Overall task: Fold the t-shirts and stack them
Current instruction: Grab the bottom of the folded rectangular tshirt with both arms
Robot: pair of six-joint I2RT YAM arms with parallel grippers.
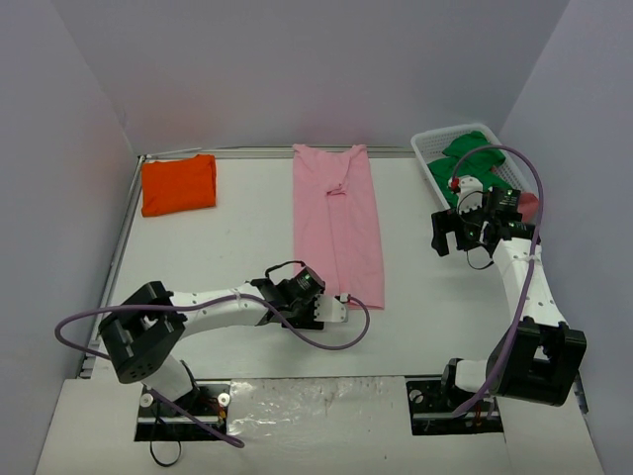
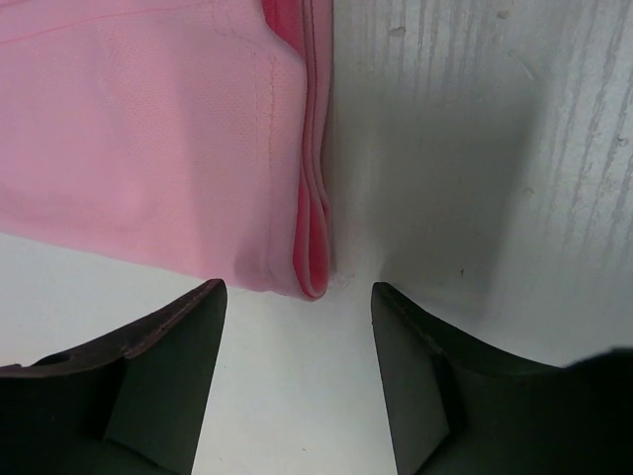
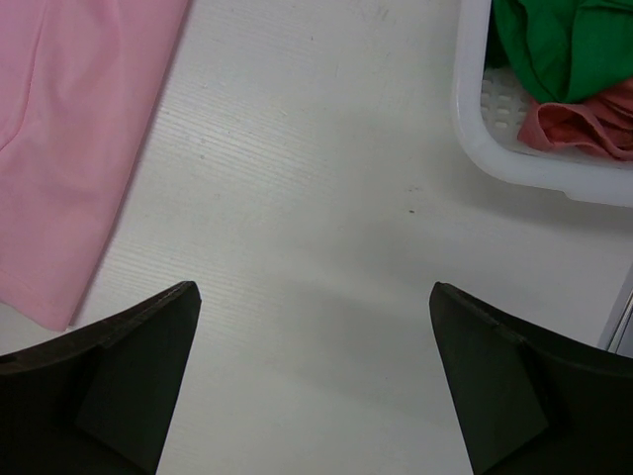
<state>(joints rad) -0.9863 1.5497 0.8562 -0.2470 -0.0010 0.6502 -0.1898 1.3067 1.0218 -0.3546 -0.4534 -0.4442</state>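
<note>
Fingers of our left gripper (image 2: 297, 297) stand apart, gripping nothing, a hem corner of the pink t-shirt (image 2: 148, 129) just ahead between them. Our right gripper (image 3: 315, 297) gapes wide and empty, pink cloth to its left, white basket (image 3: 514, 168) to its right. Orange t-shirt (image 1: 178, 184) lies far beyond our left gripper.

Soft, matt knit cloth with a stitched hem makes up the pink t-shirt (image 2: 148, 139). The white bench (image 3: 316, 198) shows a finely ridged, dull finish. The basket (image 3: 554, 168) is smooth white plastic, the orange t-shirt (image 1: 178, 184) matt cloth.
</note>
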